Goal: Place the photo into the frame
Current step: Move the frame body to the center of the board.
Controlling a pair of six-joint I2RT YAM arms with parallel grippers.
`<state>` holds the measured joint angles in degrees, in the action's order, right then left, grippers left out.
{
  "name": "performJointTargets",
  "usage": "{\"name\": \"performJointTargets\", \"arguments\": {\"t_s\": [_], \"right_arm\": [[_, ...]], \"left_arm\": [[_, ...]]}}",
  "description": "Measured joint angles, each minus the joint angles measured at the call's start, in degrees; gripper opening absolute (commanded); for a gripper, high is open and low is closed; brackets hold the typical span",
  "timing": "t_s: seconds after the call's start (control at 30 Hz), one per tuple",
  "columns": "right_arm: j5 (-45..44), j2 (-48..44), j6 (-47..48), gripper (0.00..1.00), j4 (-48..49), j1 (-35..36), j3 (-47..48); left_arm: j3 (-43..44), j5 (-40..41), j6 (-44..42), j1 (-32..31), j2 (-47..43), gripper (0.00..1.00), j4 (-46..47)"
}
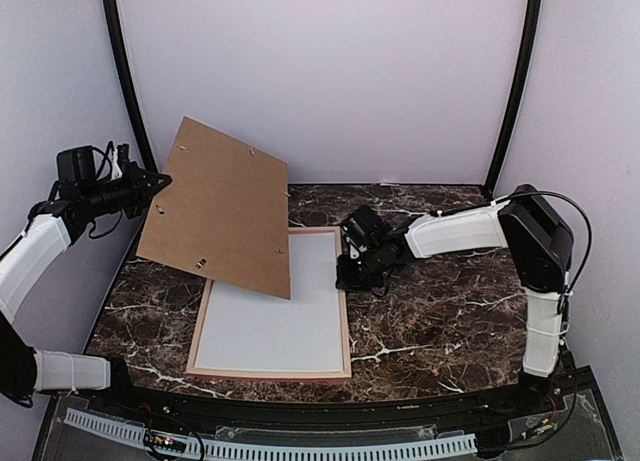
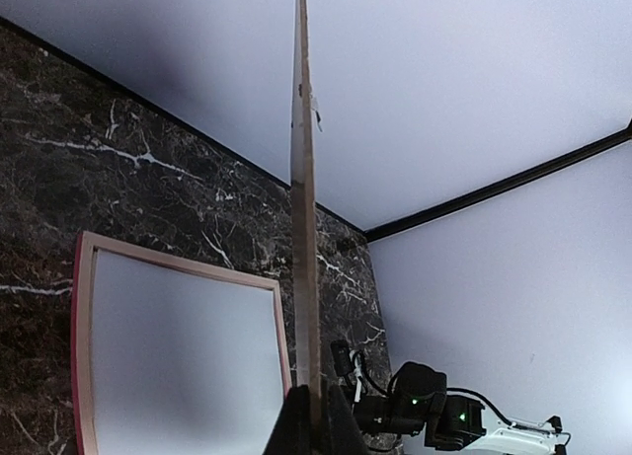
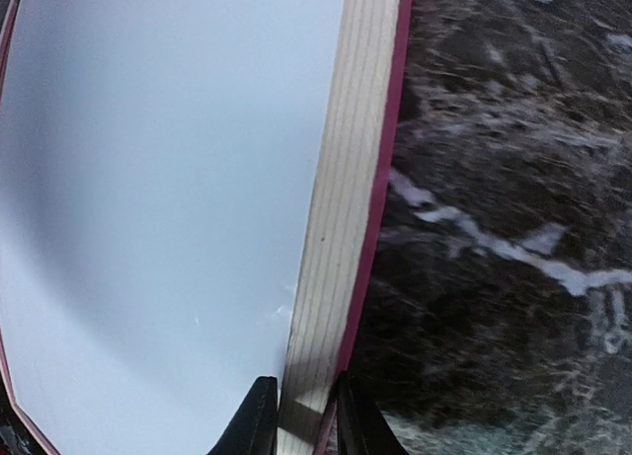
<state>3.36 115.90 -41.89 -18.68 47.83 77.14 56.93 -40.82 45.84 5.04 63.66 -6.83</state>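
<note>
Your left gripper (image 1: 158, 182) is clamped shut on the left edge of the plain brown backing board (image 1: 222, 209). It holds the board tilted in the air over the far left corner of the thin-railed wooden frame (image 1: 346, 326). The frame lies flat on the dark marble table (image 1: 450, 301), pale back up, filled by a white sheet (image 1: 275, 326). You can't tell whether that sheet is the photo. Your right gripper (image 1: 346, 269) pinches the frame's right rail near the middle. To the right of the frame, marble runs on to the table edge.
</note>
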Motion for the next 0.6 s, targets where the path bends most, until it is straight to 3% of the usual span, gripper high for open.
{"name": "performJointTargets", "arguments": {"t_s": [0.13, 0.33, 0.6], "right_arm": [[-0.9, -3.52, -0.81, 0.23, 0.02, -1.84, -4.68], [-1.9, -6.8, -0.81, 0.45, -0.68, -3.52, -8.0], [1.16, -13.33, 0.74, 0.48, -0.35, -7.3, -8.92]], "left_arm": [[-4.33, 0.96, 2.86, -1.81, -2.78, 0.0, 1.18], [-12.68, 3.56, 8.22, -9.57, -6.73, 0.0, 6.69], [-22.18, 9.22, 14.58, -16.83, -10.84, 0.0, 8.92]]}}
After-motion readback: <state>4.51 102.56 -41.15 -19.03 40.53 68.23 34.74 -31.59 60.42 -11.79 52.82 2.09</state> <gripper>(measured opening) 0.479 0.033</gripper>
